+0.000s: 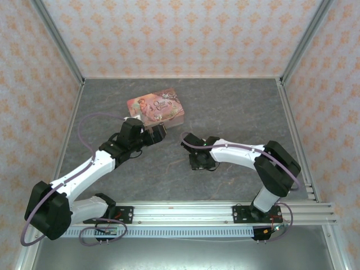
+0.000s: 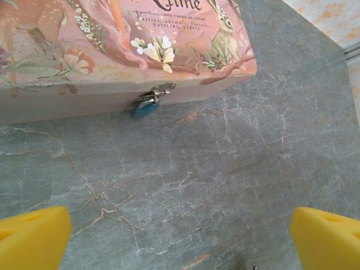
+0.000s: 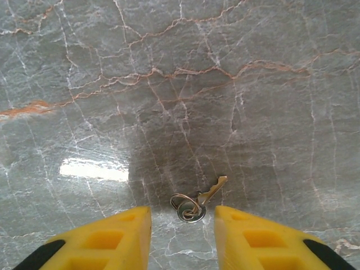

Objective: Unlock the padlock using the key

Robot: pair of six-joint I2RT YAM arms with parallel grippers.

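Right gripper (image 3: 183, 218): pointing down at the table (image 3: 169, 84), yellow fingers (image 3: 121, 236) apart with a narrow gap. Not gripping anything I can see. Key (image 3: 214, 189) lies flat on the table, blade pointing up and to the right in the wrist view. Its ring (image 3: 188, 209) sits right in the gap between the two fingertips. Bare table shows on both sides of the ring, so no finger contact visible. Can't tell if the tips are touching the table.

Left gripper (image 2: 180, 239): jaws spread wide, one yellow tip in each bottom corner of its wrist view, nothing between them but grey marble. Holding nothing. It faces the front wall of the pink tin (image 2: 112, 45).

Padlock (image 2: 143, 108): small and teal, hanging off the metal clasp (image 2: 159, 89) on the tin's front wall, just under the lid edge. Body looks to be touching the wall and close to the table. Shackle is too small to tell whether it's latched.

Overhead: tin sits toward the back left of the table, tilted, lid closed. Left arm reaches up to its near side. Right arm is bent in toward table centre, well apart from the tin.
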